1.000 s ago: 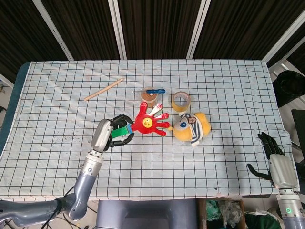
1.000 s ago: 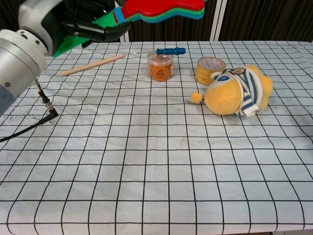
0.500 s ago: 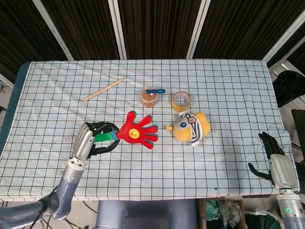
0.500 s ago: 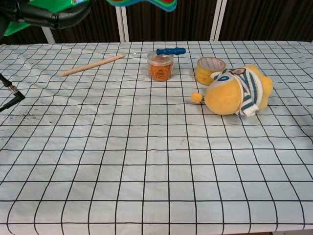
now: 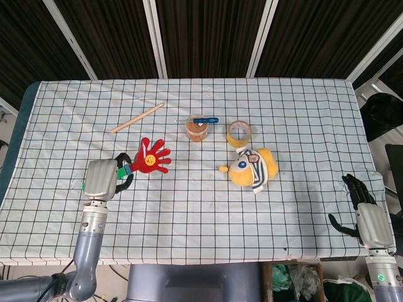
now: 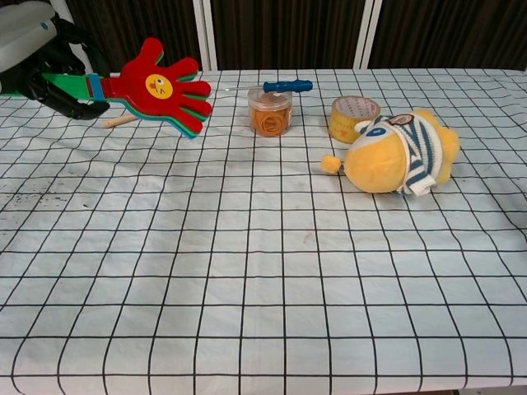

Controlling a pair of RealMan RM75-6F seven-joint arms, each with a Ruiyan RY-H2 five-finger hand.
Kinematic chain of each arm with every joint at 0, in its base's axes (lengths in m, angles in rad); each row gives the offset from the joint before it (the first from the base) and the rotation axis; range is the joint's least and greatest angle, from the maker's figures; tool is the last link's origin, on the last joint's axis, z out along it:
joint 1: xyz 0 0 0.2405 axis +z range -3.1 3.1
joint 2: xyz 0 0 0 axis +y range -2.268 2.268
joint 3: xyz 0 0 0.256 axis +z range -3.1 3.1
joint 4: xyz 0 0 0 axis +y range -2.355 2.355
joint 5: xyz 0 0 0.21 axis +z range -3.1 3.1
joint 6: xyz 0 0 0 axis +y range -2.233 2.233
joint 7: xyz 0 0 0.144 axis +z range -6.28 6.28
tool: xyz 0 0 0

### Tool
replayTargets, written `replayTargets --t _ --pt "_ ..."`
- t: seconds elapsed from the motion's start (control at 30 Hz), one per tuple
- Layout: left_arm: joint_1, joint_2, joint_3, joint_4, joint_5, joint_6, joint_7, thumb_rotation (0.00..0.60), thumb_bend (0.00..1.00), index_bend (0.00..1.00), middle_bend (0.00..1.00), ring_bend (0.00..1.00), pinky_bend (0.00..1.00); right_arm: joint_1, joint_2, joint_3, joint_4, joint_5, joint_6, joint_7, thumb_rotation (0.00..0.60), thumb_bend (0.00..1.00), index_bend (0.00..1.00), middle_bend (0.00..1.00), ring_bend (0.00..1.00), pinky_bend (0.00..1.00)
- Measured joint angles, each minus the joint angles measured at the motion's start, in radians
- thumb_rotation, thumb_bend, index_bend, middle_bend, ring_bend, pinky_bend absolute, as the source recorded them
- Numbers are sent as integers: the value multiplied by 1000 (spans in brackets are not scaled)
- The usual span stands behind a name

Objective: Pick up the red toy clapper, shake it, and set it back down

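The red toy clapper point(image 5: 151, 157) is a hand-shaped paddle with a yellow face badge and a green handle. My left hand point(image 5: 102, 177) grips that handle at the left of the table, holding the clapper point(image 6: 156, 86) up in the air with its flat face toward the chest camera. The left hand point(image 6: 37, 51) shows at the top left of the chest view. My right hand point(image 5: 364, 211) hovers over the table's right front corner with its fingers apart and nothing in it; the chest view does not show it.
A wooden stick point(image 5: 137, 117) lies at the back left. A small jar point(image 5: 197, 128), a blue screwdriver point(image 5: 205, 120) and a tape roll point(image 5: 239, 133) sit mid-table at the back. A yellow plush toy point(image 5: 253, 168) lies right of centre.
My left hand has swung the clapper to the left and down over the last second; in the chest view it has dropped from the top edge into full view.
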Motion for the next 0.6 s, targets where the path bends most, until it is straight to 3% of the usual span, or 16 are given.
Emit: replayTargets --t 0.1,0.2,0.43,0.6 --pt "4 4 -5 -18 27 -14 -13 600 532 728 810 688 894 0 -1 -1 0 -3 0 0 600 259 0 0 5 175" --pt "6 7 -4 -18 108 -23 -126 600 531 728 810 688 894 0 -1 -1 0 -3 0 0 600 258 0 0 4 176" --pt "6 2 4 51 395 12 -694 600 530 728 810 688 894 0 -1 -1 1 -6 2 1 600 260 0 0 5 176" --pt "5 -9 10 139 578 49 -970 600 527 728 809 687 894 0 -2 -1 1 -4 0 3 600 259 0 0 5 176"
